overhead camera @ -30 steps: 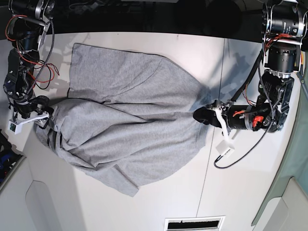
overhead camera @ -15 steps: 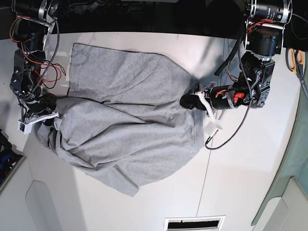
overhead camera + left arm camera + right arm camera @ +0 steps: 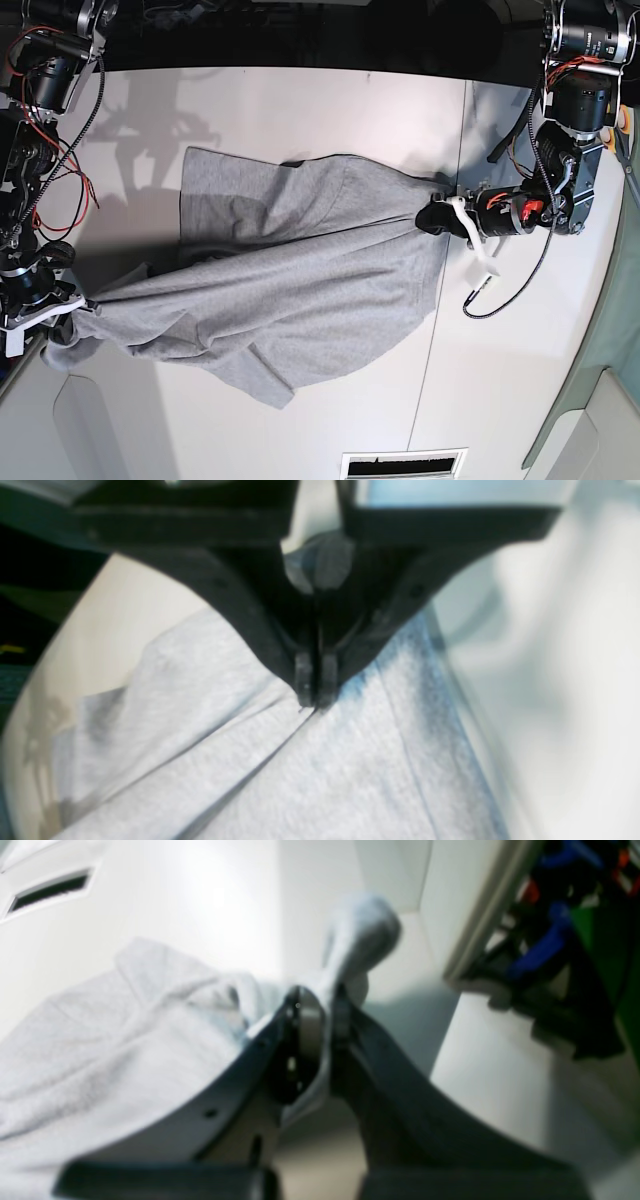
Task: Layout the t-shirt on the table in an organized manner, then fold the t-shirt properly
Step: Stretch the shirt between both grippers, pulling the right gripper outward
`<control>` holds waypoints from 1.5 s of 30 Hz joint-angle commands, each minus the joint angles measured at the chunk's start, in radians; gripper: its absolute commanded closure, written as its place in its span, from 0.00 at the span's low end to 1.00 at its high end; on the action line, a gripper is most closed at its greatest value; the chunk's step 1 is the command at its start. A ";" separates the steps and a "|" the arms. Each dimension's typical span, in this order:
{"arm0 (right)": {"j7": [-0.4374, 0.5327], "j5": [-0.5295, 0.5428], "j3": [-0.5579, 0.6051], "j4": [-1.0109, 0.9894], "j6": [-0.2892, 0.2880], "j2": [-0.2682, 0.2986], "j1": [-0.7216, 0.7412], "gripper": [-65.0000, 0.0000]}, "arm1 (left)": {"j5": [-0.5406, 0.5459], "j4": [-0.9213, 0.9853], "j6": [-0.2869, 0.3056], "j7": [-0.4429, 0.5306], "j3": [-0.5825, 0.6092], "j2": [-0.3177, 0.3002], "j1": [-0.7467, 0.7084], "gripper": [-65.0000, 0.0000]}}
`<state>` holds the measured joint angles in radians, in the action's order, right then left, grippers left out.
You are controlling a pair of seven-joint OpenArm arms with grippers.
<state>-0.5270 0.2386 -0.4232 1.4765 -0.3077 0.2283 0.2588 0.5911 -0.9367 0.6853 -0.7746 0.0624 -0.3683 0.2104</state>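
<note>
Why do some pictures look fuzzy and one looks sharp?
Left wrist view: the tool and shirt are soft, smeared. Right wrist view: blurrier still, with bright glare on the table. Base view: sharp, with arm shadows on the table.

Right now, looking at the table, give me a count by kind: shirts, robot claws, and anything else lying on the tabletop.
T-shirts: 1, the grey t-shirt, stretched between both claws.
Claws: 2, the left claw and the right claw, each shut on the shirt.
Tables: 1, the white table.
Other loose items on the tabletop: 0 that I can make out.
Total: 4
</note>
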 commanded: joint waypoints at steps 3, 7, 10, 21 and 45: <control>0.032 -0.022 -0.011 0.058 0.027 0.043 0.026 1.00 | -0.143 0.010 -0.076 -0.081 -0.003 -0.067 0.004 1.00; -0.067 -0.072 -0.029 0.089 0.108 0.044 0.026 0.88 | -0.143 0.010 -0.075 -0.081 -0.003 -0.105 0.005 1.00; -0.083 -0.108 -0.060 0.090 0.180 0.043 0.026 0.59 | -0.143 0.010 -0.069 -0.081 -0.002 -0.126 0.006 1.00; -0.101 -0.029 -0.096 -0.005 0.179 0.042 -0.020 0.55 | -0.096 0.008 -0.060 -0.081 0.017 -0.164 0.006 1.00; 0.031 0.288 -0.097 -0.242 -0.089 0.038 -0.096 0.55 | 0.150 -0.198 0.013 -0.179 0.017 -0.105 0.051 0.63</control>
<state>-0.5175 0.5083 -0.5144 1.2167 -0.3859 0.2516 0.1471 0.7265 -1.1229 0.6891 -0.9714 0.0853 -0.4526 0.2401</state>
